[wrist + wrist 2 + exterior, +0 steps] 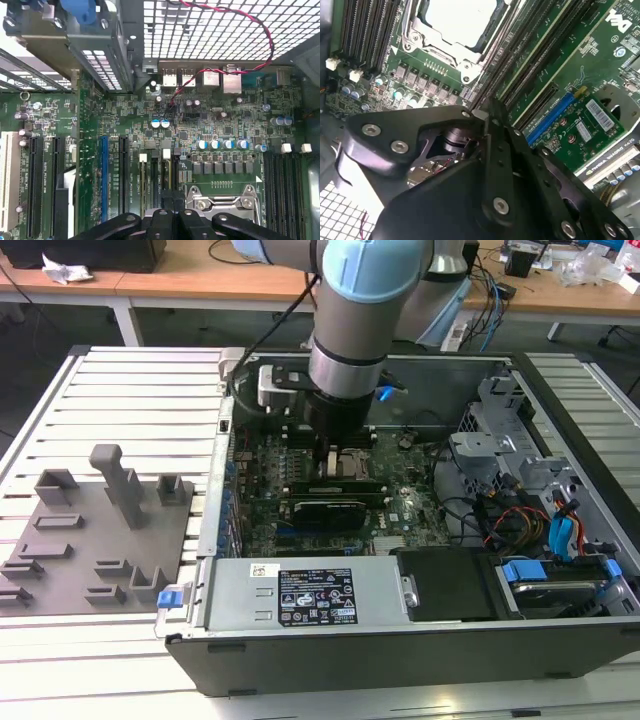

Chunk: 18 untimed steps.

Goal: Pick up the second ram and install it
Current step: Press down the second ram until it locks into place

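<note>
Down inside the open computer case (400,650), gripper (333,462) low over the motherboard (220,125), beside the processor socket (452,22). Fingers closed together. Second ram not clearly made out among the memory slots (530,55).

The open computer case (560,440) was entered from above, its side panel removed. Access over the motherboard (400,510) was bounded by the power supply (300,595) along one side and by the drive cage (500,430) and cable bundle (510,520) toward the exterior view's right.
</note>
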Motion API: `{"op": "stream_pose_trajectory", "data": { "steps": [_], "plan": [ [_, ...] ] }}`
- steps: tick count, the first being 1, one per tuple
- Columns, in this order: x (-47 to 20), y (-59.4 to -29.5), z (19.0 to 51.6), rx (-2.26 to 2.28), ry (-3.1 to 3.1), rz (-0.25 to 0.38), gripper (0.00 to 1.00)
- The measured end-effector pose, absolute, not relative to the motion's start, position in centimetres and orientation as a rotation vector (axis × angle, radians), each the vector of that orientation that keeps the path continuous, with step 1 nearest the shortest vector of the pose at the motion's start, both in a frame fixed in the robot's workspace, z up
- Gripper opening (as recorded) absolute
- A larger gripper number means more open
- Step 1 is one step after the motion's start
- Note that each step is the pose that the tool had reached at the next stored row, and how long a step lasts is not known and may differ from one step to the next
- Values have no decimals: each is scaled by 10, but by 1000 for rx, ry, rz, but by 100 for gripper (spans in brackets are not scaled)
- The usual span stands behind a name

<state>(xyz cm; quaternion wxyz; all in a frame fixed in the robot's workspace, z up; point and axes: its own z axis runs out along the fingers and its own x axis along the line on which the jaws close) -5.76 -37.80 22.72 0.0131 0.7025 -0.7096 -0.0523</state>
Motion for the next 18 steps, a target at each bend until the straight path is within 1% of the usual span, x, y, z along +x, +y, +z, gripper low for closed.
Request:
{"op": "stream_pose_trajectory", "data": {
  "steps": [1, 4, 5, 12, 18],
  "plan": [
    [-55, -378, 237, 2190, -2212, -165, 11],
    [-38, -378, 240, 2187, -2209, -176, 11],
    [-30, -378, 247, 2186, -2208, -180, 11],
    [-25, -378, 278, 2186, -2208, -182, 11],
    [-25, -378, 278, 2186, -2208, -182, 11]
  ]
}}
